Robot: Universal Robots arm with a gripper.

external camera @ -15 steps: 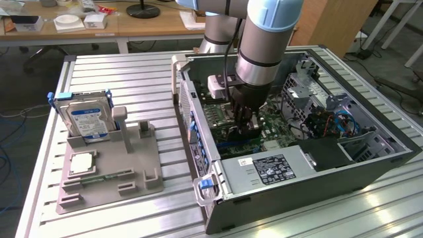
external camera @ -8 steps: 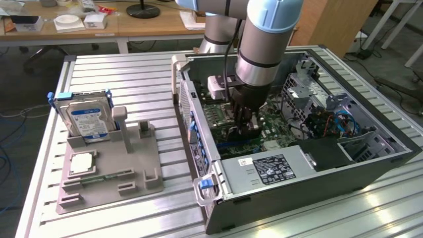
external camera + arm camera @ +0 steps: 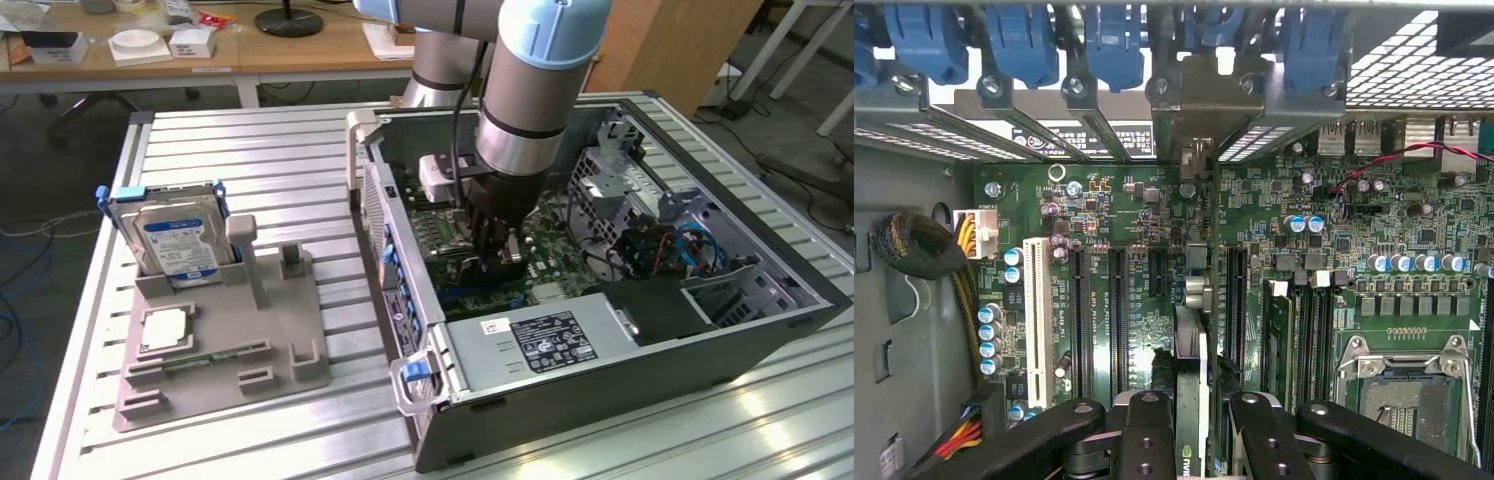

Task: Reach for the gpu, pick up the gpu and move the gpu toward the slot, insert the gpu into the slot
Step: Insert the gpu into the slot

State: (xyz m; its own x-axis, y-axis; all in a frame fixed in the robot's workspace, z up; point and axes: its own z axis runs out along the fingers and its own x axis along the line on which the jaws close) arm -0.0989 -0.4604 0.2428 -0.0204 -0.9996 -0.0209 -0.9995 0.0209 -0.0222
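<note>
My gripper [image 3: 1191, 440] holds the gpu [image 3: 1191, 350] edge-on above the slot [image 3: 1197, 262]; slight misalignment could jam it.

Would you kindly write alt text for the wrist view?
The black gripper, jaws shut on the thin dark gpu card, holds it edge-on above the green motherboard with black slots inside the computer case.
</note>
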